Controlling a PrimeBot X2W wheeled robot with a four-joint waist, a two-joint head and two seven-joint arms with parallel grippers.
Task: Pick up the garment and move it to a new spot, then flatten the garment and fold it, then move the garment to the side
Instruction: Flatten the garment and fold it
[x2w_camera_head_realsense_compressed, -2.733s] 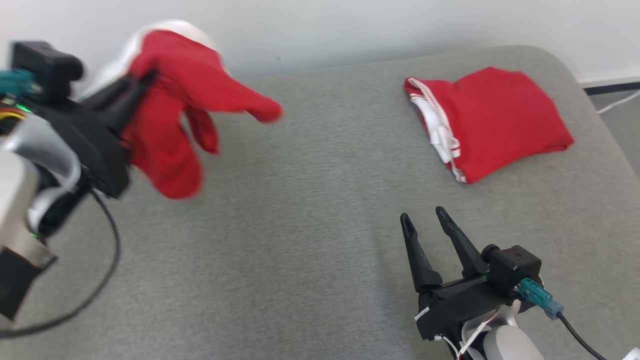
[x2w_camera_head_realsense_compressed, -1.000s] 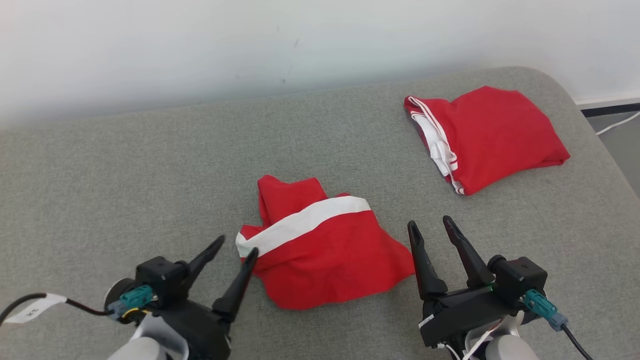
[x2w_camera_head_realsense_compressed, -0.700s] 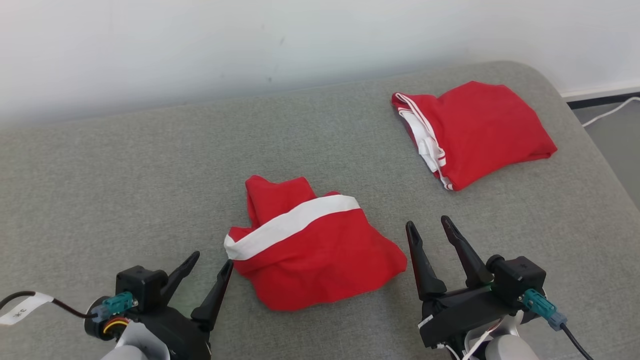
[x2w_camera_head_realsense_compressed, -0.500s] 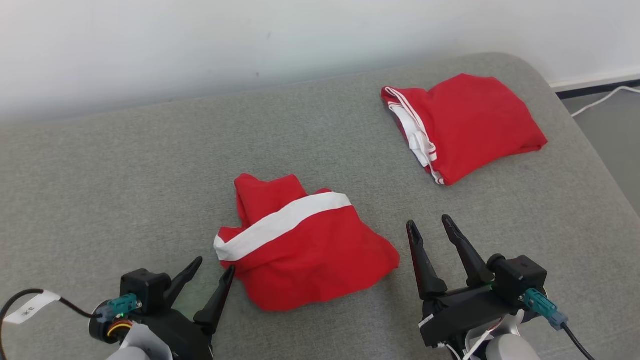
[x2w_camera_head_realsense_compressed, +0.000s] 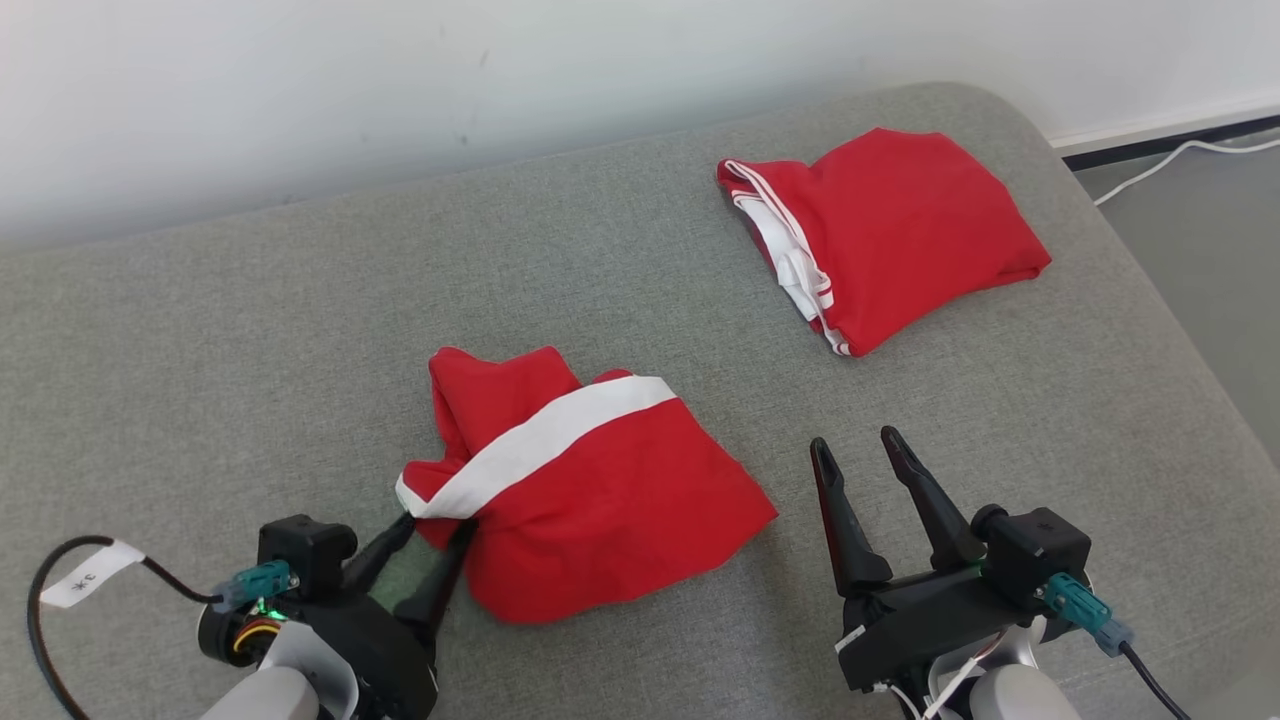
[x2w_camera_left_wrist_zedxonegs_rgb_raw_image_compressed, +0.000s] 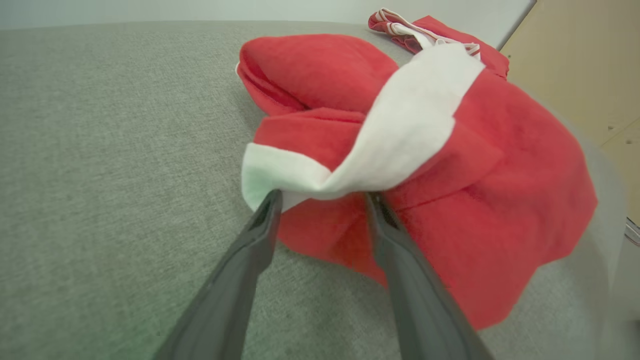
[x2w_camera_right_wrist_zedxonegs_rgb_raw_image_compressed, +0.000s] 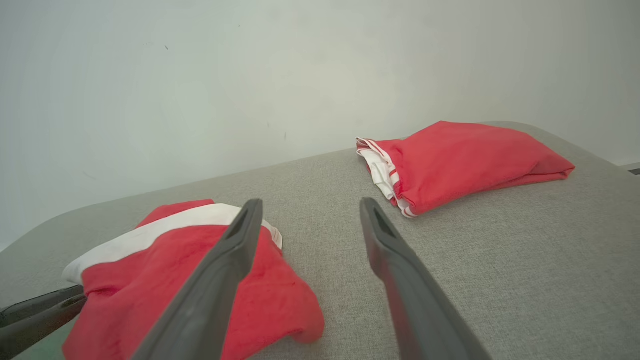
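At the white-banded corner of the garment, left gripper has just arrived, jaws wide astride it, nothing gripped; flattening pull likely next.

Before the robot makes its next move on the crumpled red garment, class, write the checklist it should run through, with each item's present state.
1. Approach: left gripper reaches the white band of the crumpled garment: ok.
2. Grip: left gripper shut on fabric: not ok, jaws stand open.
3. Spare arm: right gripper open, empty, apart from the garment: ok.
4. Flatness: crumpled garment lies bunched: not ok.
5. Room: folded garment lies apart at the grey surface's far right: ok.
6. Layers that the jaws would catch: cannot tell.
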